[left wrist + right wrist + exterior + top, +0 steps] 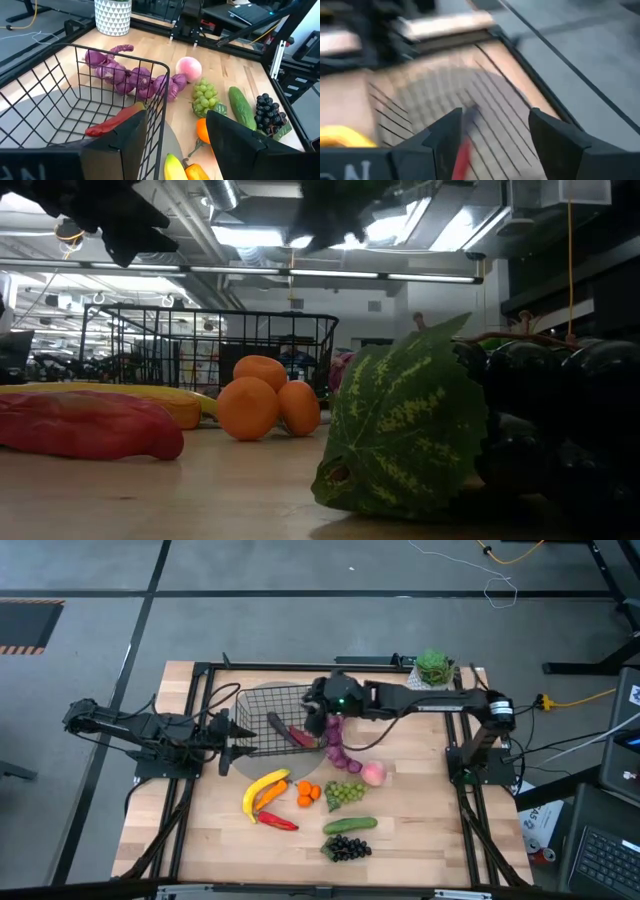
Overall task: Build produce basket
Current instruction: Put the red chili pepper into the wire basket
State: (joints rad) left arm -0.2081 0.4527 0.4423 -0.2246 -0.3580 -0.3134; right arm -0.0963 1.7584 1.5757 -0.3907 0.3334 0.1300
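Wooden table with basket, produce

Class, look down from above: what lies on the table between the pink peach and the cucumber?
In the high view, the green grapes lie between the peach and the cucumber.

Black wire basket; red chilli inside; purple bulbs; pink peach; green grapes; white triangle-patterned pot.
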